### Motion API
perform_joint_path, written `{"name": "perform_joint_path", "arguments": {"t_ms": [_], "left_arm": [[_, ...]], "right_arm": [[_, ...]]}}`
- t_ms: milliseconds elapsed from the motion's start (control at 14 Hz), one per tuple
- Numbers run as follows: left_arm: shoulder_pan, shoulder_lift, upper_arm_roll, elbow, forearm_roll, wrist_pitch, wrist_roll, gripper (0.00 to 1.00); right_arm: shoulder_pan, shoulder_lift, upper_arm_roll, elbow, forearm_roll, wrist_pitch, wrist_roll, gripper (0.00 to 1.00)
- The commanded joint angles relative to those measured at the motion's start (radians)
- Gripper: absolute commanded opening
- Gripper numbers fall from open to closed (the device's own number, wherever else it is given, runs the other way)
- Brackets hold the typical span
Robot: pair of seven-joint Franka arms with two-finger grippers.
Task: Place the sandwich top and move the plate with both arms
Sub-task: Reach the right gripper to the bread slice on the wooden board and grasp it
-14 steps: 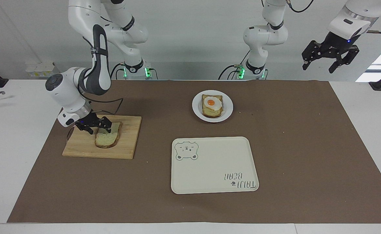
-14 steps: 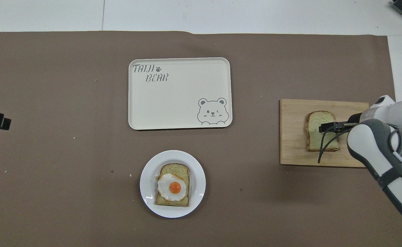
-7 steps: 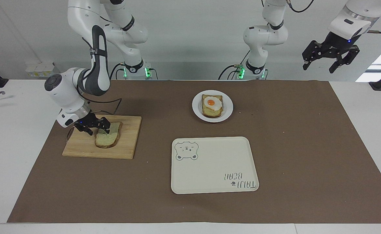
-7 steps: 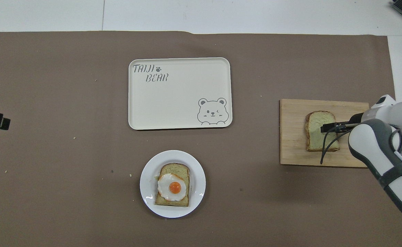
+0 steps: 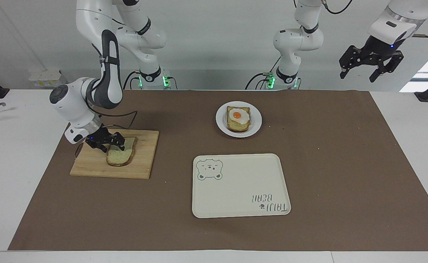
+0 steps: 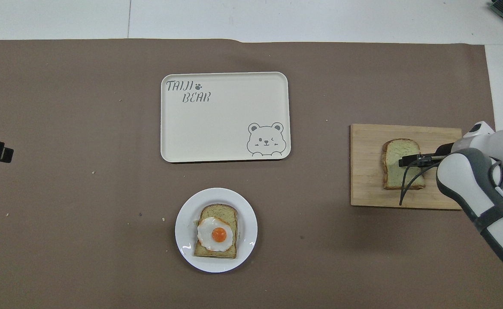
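While cream tray (image 5: 240,185) reads "TAIJI BEAR", right gripper (image 5: 108,142) at sandwich top (image 5: 121,155), grip unclear, left gripper (image 5: 371,65) spread, empty.

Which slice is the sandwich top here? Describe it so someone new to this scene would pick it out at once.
Find the wooden cutting board on the brown mat, toward the right arm's end of the table. The sandwich top lies flat on it, with the right gripper at its edge. It is a plain pale slice with a brown crust, unlike the egg-topped toast on the white plate.
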Motion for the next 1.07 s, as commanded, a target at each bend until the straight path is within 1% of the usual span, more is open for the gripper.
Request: {"name": "perform_joint_path", "arguments": {"t_ms": [0,142,214,285,356,997], "left_arm": [[-0.012,-0.026,0.007,-0.026,-0.001,-0.008,-0.01,1.0],[-0.013,-0.026,0.007,-0.026,-0.001,-0.01,-0.01,1.0],[-0.013,-0.026,0.007,-0.026,-0.001,-0.01,-0.008,1.0],[-0.013,-0.026,0.007,-0.026,-0.001,-0.01,-0.008,1.0],[-0.013,-0.026,0.007,-0.026,-0.001,-0.01,-0.008,1.0],[-0.013,-0.026,0.007,-0.027,-0.001,-0.01,-0.002,1.0]], "right_arm": [[-0.016,0.003,0.008,-0.013,0.034,0.023,-0.062,0.7],[-0.016,0.009,0.008,-0.013,0.034,0.032,-0.096,0.46],[-0.016,0.011,0.006,-0.013,0.034,0.034,-0.096,0.3],[-0.016,0.011,0.006,-0.013,0.034,0.034,-0.093,0.08],[-0.014,0.013,0.006,-0.013,0.034,0.034,-0.082,0.0],[-0.014,0.019,0.008,-0.003,0.033,0.031,-0.064,0.0]]}}
